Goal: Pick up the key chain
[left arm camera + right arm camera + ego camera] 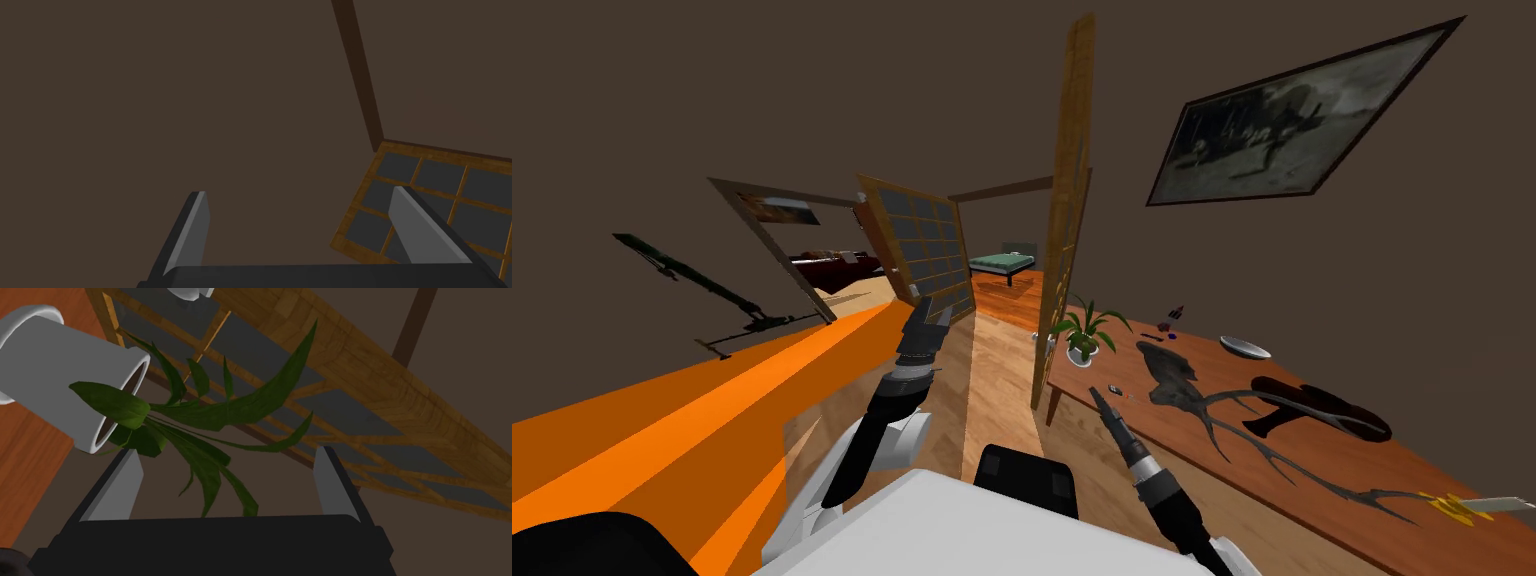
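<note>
Nothing grasped yet: right end effector (pixel 1097 394) hovered released beside the key chain (pixel 1116 389), centre frame; left end effector (pixel 926 311) released too.

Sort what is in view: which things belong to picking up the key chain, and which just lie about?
Job: key chain, small, near the table edge; right gripper, open.
Lying about: potted plant, dark antlers, pale dish, yellow-handled knife.

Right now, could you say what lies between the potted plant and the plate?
Head view: broad end of the dark antlered piece, between potted plant and plate.
</note>
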